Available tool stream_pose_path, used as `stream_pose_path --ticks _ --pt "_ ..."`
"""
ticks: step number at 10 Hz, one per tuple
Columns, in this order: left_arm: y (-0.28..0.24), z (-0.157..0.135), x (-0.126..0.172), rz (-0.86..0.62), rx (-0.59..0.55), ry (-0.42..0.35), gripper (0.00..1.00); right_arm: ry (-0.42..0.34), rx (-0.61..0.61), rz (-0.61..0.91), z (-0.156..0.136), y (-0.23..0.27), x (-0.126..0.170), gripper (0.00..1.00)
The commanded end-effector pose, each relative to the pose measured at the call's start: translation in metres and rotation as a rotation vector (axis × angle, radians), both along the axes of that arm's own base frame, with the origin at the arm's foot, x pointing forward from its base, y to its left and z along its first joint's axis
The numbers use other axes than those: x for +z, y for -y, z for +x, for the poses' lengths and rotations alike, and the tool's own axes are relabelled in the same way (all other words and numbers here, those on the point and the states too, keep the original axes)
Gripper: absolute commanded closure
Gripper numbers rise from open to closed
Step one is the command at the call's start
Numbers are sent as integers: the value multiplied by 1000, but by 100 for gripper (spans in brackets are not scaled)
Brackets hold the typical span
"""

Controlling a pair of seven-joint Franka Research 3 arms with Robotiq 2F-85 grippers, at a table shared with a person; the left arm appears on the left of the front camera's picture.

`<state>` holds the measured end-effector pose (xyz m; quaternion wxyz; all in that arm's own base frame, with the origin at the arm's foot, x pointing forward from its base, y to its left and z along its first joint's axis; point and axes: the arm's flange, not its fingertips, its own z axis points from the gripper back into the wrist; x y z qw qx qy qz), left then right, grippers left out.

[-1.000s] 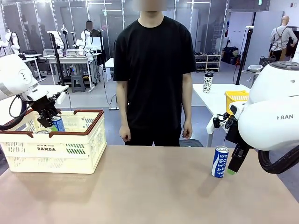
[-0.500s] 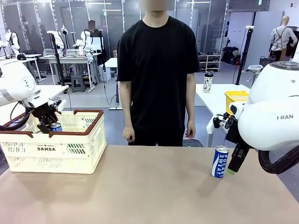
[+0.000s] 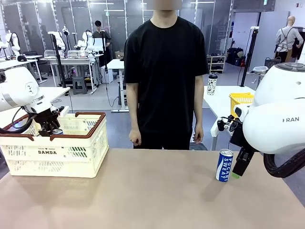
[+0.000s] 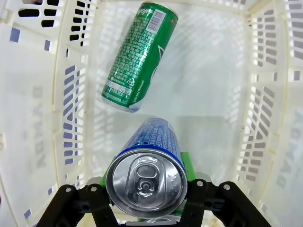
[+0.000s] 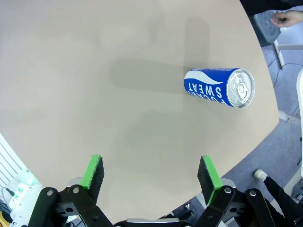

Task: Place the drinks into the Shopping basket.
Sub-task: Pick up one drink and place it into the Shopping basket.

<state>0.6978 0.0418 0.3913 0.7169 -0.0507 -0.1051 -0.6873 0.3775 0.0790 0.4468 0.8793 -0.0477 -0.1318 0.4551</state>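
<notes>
In the front view my left gripper (image 3: 49, 127) reaches down inside the Shopping basket (image 3: 71, 157) at the table's left, shut on a blue can (image 3: 57, 131) whose top just clears the rim. The left wrist view shows this upright blue can (image 4: 147, 175) clamped between the green pads (image 4: 187, 163), above the basket's floor (image 4: 208, 104). A green can (image 4: 139, 56) lies on its side there. Another blue Pocari Sweat can (image 3: 224, 165) stands on the table at right. My right gripper (image 3: 238, 169) hangs just beside it, open (image 5: 151, 174), and the can (image 5: 218, 87) is apart from its fingers.
A person (image 3: 164, 71) stands at the table's far side, arms down. Behind on the right, a white table holds a yellow mesh basket (image 3: 241, 101) and a spotted tumbler (image 3: 212, 84). The brown tabletop (image 3: 152, 200) stretches bare between basket and can.
My left gripper has gone down into the basket with the blue can. The person has drifted slightly to the right. The right arm has stayed still.
</notes>
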Motion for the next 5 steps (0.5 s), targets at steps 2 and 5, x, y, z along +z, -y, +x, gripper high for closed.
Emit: stream_pose_path --ticks 2,5 --pt "1 11 -1 1 -6 -17 42 -1 -2 0 0 0 0 0" --pt "1 9 -7 3 -19 -7 42 -1 -2 0 0 0 0 0"
